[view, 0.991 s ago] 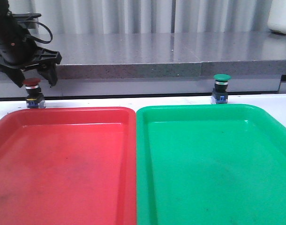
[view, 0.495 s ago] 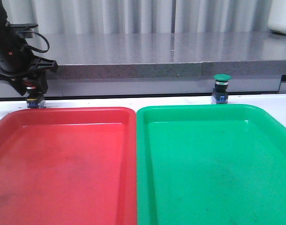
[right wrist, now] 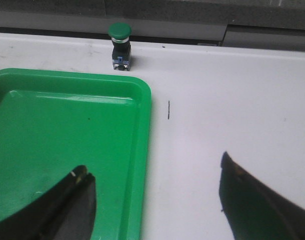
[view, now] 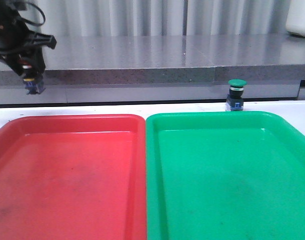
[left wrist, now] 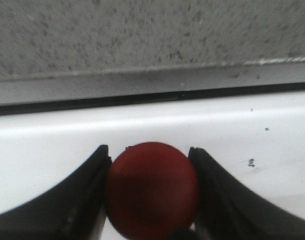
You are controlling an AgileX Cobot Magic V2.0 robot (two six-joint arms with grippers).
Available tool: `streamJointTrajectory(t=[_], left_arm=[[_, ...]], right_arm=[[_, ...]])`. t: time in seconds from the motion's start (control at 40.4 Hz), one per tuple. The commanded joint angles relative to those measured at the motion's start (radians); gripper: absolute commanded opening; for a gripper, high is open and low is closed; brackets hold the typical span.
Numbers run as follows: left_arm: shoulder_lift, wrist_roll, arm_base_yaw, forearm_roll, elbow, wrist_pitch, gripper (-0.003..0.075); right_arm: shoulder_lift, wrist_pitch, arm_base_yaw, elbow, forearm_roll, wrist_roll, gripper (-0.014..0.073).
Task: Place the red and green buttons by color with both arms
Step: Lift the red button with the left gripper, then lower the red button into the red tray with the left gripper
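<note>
lifted off the white table (view: 117, 107) since half a second ago, the red button (left wrist: 151, 189) now hangs in the air above the far left corner of the red tray (view: 67, 170), clamped in the left gripper (view: 30, 75). in the front view the red cap is partly hidden by the black fingers and only the button's blue base shows below them; the left arm is cut off by the picture's edge, with its cable looping above. the left wrist view shows both fingers (left wrist: 77, 200) pressed against the sides of the dark red cap, the body beneath out of sight. the green button (view: 236, 94) stands upright on the table just behind the green tray (view: 227, 175), untouched. the right gripper (right wrist: 157, 200) shows only in its own wrist view, fingers spread wide and empty, one over the green tray's edge, one over bare table, well back from the green button.
</note>
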Motion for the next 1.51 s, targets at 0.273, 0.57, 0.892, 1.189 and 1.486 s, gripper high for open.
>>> streamJointTrajectory(t=[0.273, 0.57, 0.892, 1.189, 1.486], left_arm=[[-0.324, 0.048, -0.019, -0.059, 0.170, -0.082, 0.0199], [-0.442, 0.048, -0.138, -0.061, 0.383, -0.148, 0.0199], [-0.471, 0.044, -0.245, -0.101, 0.588, -0.228, 0.0199], [-0.471, 0.044, -0.273, -0.118, 0.736, -0.286, 0.0199], [-0.428, 0.044, -0.273, -0.125, 0.754, -0.285, 0.0202]], right_arm=[[0.005, -0.072, -0.003, -0.034, -0.010, -0.008, 0.0540], [0.005, -0.072, -0.003, -0.034, -0.010, -0.008, 0.0540], [0.005, -0.072, -0.003, -0.034, -0.010, -0.008, 0.0540], [0.005, -0.072, -0.003, -0.034, -0.010, -0.008, 0.0540], [0.005, -0.072, -0.003, -0.034, -0.010, -0.008, 0.0540]])
